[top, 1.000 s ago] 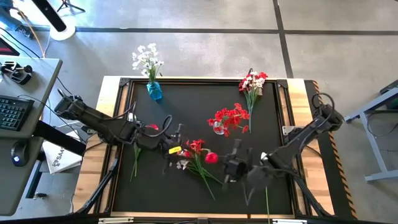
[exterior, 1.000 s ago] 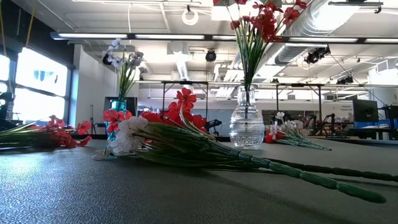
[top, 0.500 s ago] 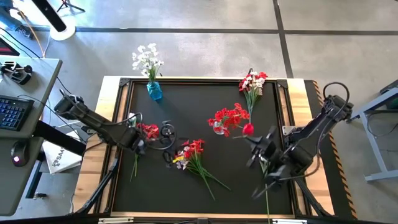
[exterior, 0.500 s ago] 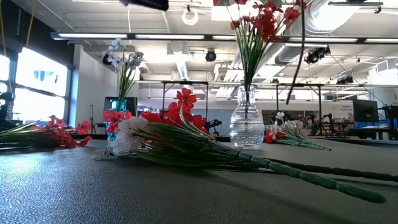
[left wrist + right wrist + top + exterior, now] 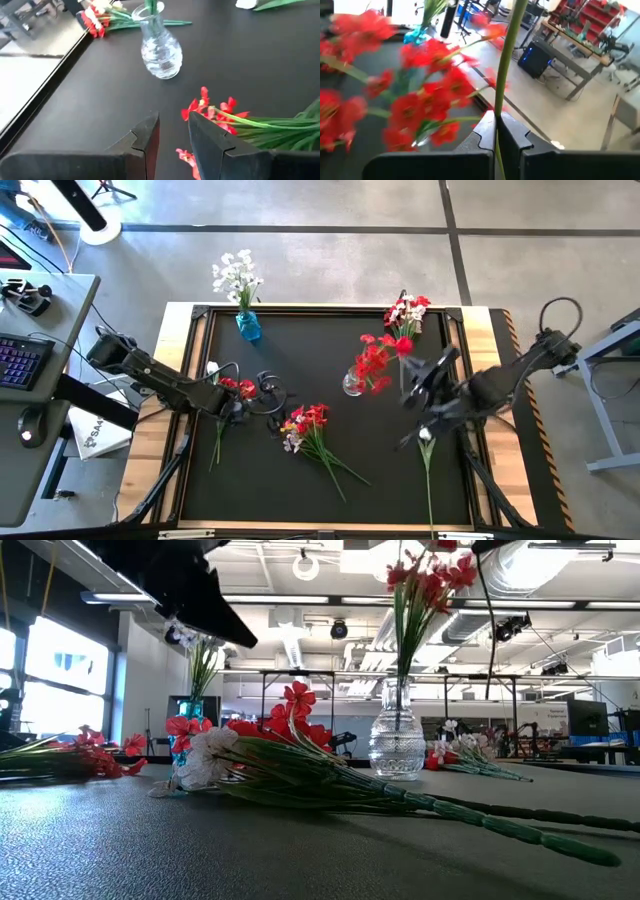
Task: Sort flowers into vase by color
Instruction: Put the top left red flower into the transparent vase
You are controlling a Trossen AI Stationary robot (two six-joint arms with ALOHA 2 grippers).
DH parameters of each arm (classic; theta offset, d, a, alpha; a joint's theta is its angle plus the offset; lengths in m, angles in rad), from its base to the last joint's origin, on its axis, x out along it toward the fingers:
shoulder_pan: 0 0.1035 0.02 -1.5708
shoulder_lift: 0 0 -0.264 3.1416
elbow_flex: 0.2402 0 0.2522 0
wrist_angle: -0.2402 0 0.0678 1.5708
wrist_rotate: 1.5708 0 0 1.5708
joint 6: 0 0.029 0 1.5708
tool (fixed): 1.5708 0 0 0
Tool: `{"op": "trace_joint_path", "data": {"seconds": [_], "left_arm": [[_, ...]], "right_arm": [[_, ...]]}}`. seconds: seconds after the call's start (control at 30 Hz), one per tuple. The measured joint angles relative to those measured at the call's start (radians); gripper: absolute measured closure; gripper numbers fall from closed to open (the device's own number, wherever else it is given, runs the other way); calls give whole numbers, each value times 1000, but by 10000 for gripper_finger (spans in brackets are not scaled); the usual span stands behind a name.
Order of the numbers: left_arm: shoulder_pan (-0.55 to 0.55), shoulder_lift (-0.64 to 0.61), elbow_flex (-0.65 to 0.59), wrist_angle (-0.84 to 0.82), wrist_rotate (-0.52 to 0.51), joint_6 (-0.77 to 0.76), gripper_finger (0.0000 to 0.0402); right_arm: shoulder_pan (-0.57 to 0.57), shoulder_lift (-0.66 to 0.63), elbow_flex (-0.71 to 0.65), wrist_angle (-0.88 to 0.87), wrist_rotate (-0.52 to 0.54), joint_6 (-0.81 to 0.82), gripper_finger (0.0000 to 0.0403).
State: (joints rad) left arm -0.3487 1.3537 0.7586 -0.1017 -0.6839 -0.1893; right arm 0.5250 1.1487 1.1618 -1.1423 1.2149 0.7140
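Off the table's left side sits a grey desk [image 5: 60, 310] with a keyboard [image 5: 22, 360] and a mouse [image 5: 27, 428]; grey floor [image 5: 330, 255] lies beyond.

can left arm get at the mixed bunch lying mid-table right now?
Probably yes. The left gripper hovers right beside the bunch, fingers empty and slightly apart, with only bare mat between. The right gripper is off by the clear vase.

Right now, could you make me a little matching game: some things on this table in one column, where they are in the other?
1. white flowers
2. clear glass vase
3. red flower stem
4. mixed bunch

A. lying flat on the mat, centre
B. clamped in the right gripper
C. holds red flowers
D. in the blue vase

Pairs: 1-D, 2-C, 3-B, 4-A
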Motion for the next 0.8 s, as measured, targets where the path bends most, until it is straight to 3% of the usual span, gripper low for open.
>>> {"op": "trace_joint_path", "data": {"seconds": [0.2, 0.43, 0.8], "left_arm": [[9, 0, 0, 4, -1, -9, 307], [9, 0, 0, 7, -1, -10, 307], [8, 0, -1, 7, -1, -15, 307]], "right_arm": [[-47, -90, 0, 252, -104, -263, 402], [-104, -30, 0, 658, -355, -661, 402], [-245, 87, 0, 766, -560, -741, 402]]}}
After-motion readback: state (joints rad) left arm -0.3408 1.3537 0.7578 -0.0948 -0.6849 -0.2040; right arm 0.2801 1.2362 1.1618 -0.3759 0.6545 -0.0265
